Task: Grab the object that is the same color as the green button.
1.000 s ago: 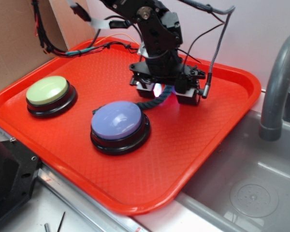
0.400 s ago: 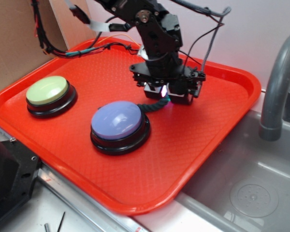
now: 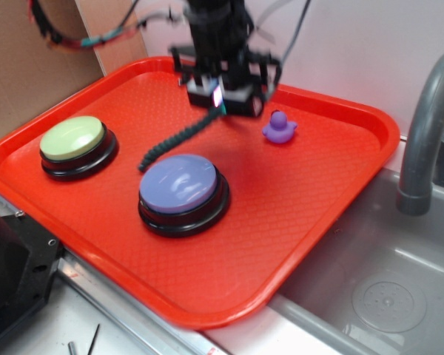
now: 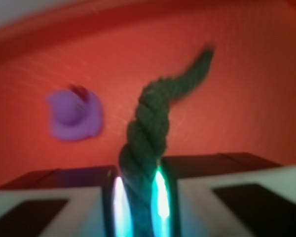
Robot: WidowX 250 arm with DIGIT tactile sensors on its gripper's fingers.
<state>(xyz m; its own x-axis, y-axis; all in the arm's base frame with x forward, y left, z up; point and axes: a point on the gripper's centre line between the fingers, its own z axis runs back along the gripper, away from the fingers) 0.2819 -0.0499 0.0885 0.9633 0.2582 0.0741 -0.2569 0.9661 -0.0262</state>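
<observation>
Tool [image 3: 220, 100] you ran clamped on dark green rope [image 4: 147, 143], rope dangling over red tray [image 3: 296, 222], purple duck [image 3: 280, 128] beside it.

Exterior view: high, from the near side, angled down across the whole red tray [image 3: 333, 222]. Wrist view: close, looking past the gripper [image 4: 138, 197] onto the tray floor. Shared: rope [image 3: 179, 137], purple duck [image 3: 280, 127].

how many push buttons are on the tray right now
2. The green button sits near the tray's left edge; the purple button sits nearer the middle, just below the hanging rope. None seems hidden.
</observation>
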